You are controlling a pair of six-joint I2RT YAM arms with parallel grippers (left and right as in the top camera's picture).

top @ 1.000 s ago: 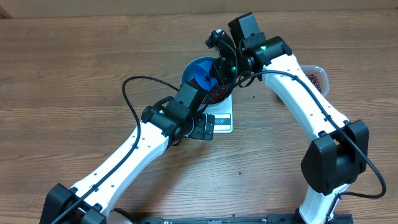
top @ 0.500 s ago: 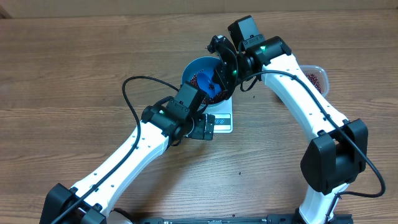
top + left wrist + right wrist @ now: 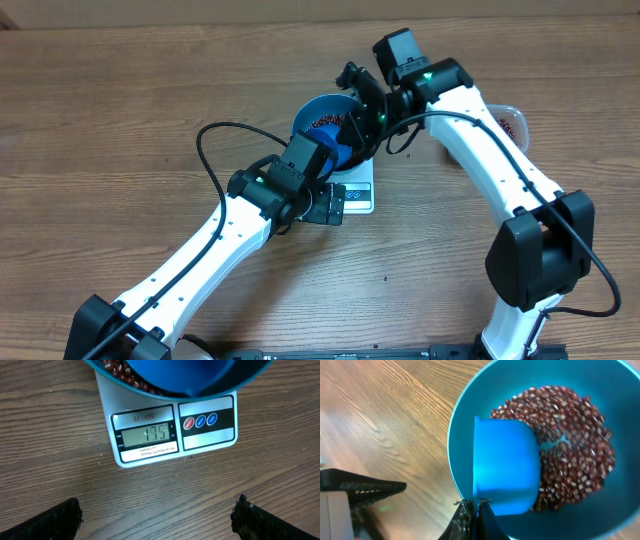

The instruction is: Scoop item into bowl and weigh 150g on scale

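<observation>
We find the bowl [image 3: 312,108] at upper centre of the overhead frame, seated on the scale [image 3: 170,435]. Beans [image 3: 570,445] cover its bottom. The right gripper [image 3: 472,510] is clamped on the blue scoop [image 3: 505,465], which lies inside the bowl. The left gripper [image 3: 157,515] stands spread wide and empty, low in its frame below the scale's display.

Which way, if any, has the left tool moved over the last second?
No. The left tool stays open beside the scale's display edge, same spot overhead.
</observation>
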